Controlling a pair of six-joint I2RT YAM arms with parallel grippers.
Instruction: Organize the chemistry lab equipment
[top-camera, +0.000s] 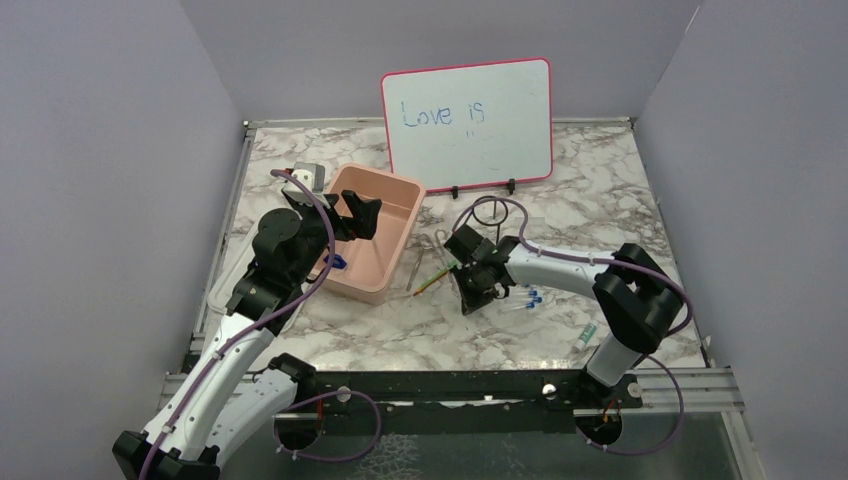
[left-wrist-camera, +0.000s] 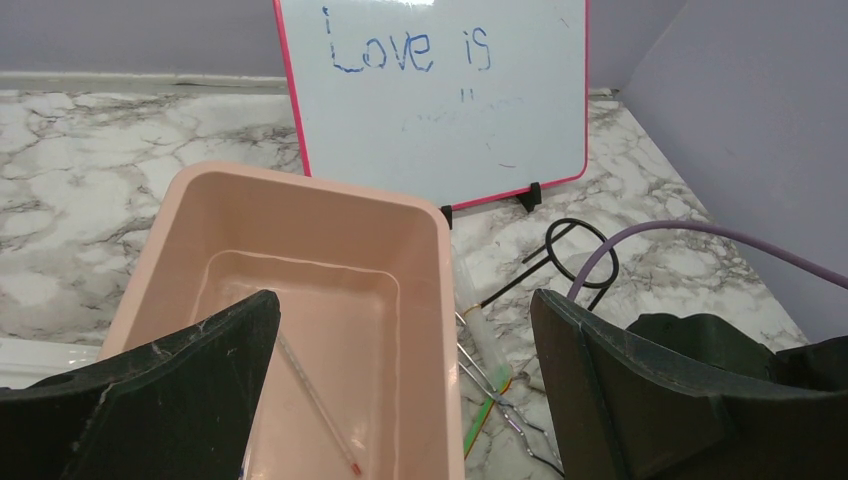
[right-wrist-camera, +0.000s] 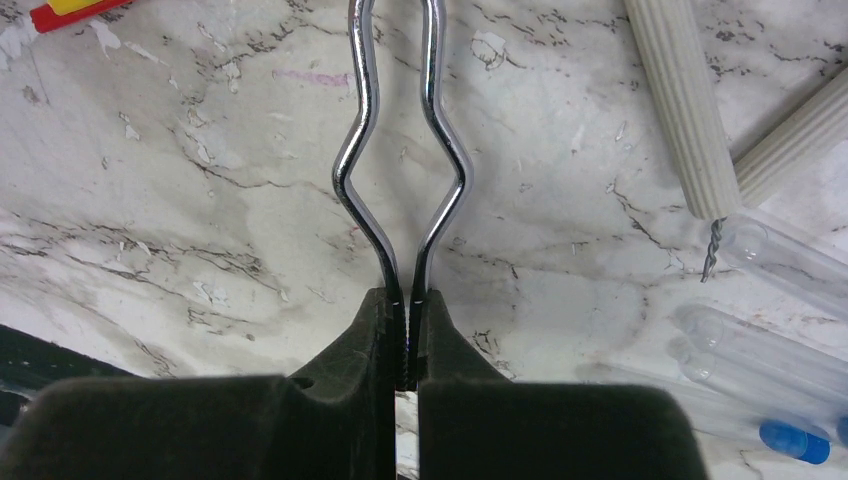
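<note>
You had barely begun: only a thin glass rod (left-wrist-camera: 318, 408) and a small blue object lay inside the pink tub (top-camera: 372, 283). The rest still sat on the marble table (top-camera: 600, 200) to the right of the tub. The black ring stand (top-camera: 497, 211) was farther back on that side, the green-handled tool (top-camera: 428, 283) was just beside the tub's near corner, and the blue-capped tubes (top-camera: 530, 298) lay farther right. Your right gripper (right-wrist-camera: 405, 330) was low over the marble right of the tub, wrist tipped down, and pinched tight on the two chrome wires of the tongs (right-wrist-camera: 345, 170). Your left gripper (left-wrist-camera: 400, 310) hung above the tub, its jaws spread wide and holding nothing.
</note>
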